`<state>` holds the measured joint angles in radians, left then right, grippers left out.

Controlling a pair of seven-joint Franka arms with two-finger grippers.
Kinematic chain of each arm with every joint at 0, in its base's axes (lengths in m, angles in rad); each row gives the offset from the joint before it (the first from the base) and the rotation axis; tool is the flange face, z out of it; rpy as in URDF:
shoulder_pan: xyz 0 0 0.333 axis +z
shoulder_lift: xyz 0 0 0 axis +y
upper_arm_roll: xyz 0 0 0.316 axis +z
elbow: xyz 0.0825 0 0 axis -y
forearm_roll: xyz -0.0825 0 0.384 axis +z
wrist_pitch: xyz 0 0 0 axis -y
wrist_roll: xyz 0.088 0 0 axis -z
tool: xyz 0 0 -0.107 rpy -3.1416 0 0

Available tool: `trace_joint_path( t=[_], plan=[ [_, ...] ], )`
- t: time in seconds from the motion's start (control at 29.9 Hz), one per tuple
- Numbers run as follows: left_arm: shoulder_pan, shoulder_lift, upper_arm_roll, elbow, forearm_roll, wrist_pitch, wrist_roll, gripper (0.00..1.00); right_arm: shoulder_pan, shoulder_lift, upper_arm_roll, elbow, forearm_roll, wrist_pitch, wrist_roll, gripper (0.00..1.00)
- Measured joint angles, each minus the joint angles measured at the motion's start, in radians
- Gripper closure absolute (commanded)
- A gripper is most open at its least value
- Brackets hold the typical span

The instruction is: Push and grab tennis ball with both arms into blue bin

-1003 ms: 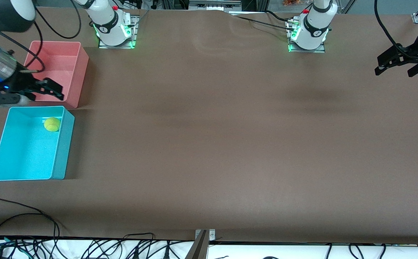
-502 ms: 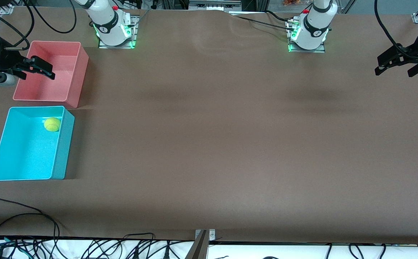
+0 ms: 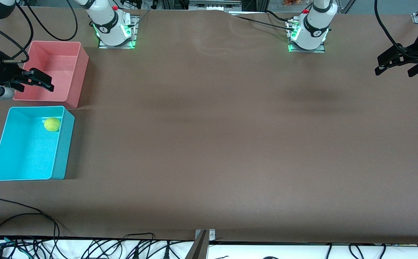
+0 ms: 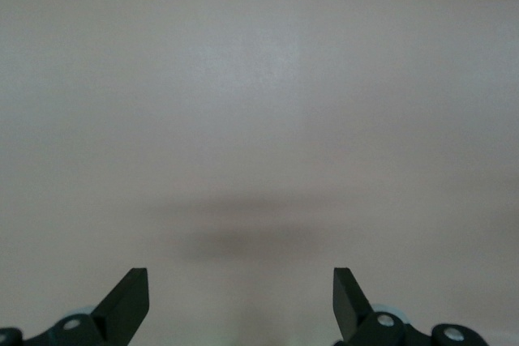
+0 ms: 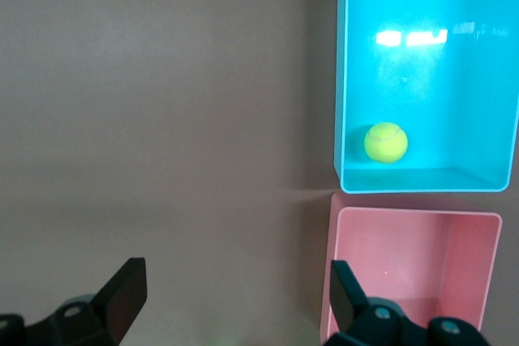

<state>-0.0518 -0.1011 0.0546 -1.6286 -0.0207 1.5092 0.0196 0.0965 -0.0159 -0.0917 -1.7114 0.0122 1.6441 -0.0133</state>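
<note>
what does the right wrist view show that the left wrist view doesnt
Only the right wrist view shows the tennis ball lying inside the blue bin, near the wall that sits beside the pink bin. It looks down from the open right gripper, up in the air by the pink bin.

Only the left wrist view shows a soft shadow on bare table, below the open left gripper, which waits over the left arm's end of the table.

Both share the brown table and a pair of parted black fingertips, nothing held.
</note>
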Motion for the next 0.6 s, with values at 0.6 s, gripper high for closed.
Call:
trace_joint_path(
  t=[0.6],
  plan=[
    [0.0,0.0,0.0,0.0,0.0,0.0,0.0,0.0,-0.001,0.004,0.0,0.002,0.0,-0.015,0.002,0.0]
  ],
)
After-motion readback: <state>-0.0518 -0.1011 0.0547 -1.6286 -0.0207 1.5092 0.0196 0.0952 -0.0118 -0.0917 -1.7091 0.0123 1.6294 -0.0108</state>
